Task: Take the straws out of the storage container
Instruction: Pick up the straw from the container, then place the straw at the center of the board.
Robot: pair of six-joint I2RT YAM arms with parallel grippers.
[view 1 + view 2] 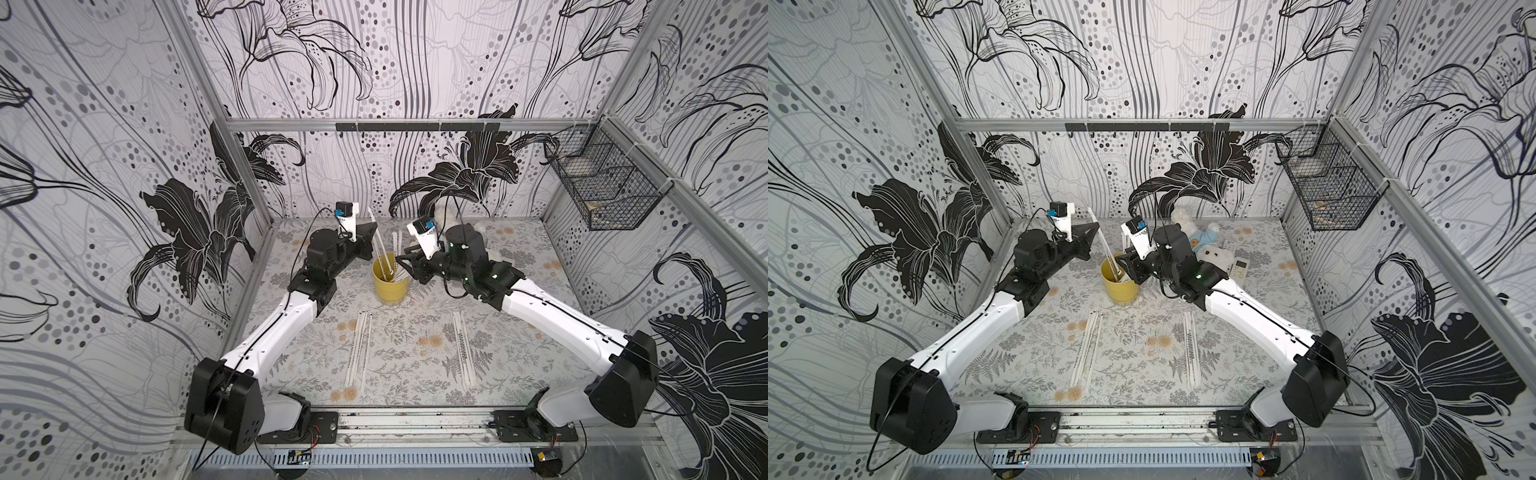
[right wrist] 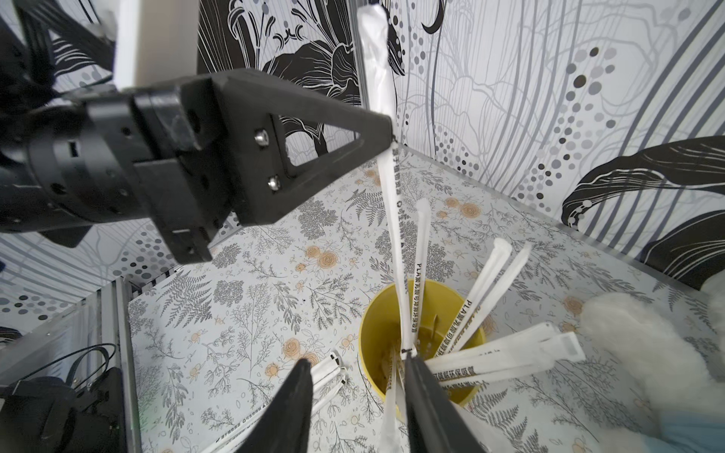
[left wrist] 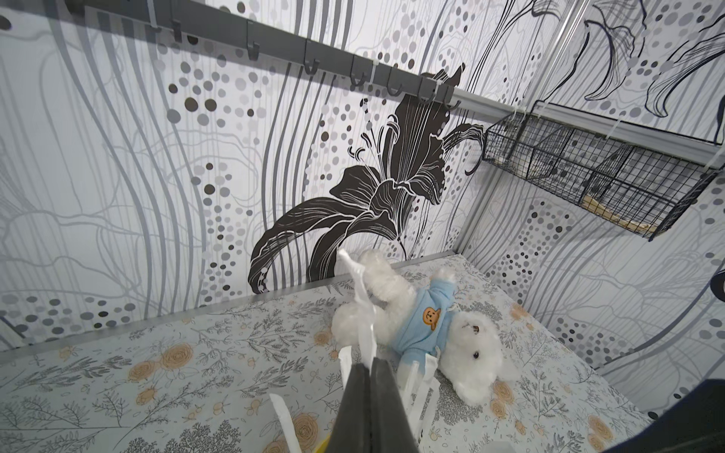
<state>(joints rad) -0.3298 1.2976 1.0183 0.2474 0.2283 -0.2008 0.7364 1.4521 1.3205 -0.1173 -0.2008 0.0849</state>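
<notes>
My left gripper (image 2: 392, 135) is pinched tight on one straw (image 2: 396, 235) that stands nearly upright with its bottom end down in the yellow storage container (image 2: 374, 333) right below, so the pull is straight up its length, while my right gripper (image 2: 356, 360) hangs spread at the rim.

We see both arms stretched inward over mid-worktop; left gripper (image 1: 374, 228) pinched closed and raised, right gripper (image 1: 402, 258) jaws apart, lower.

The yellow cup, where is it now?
In a top view the yellow cup stands mid-table between the left gripper and the right gripper, behind two bundles of straws lying flat.
</notes>
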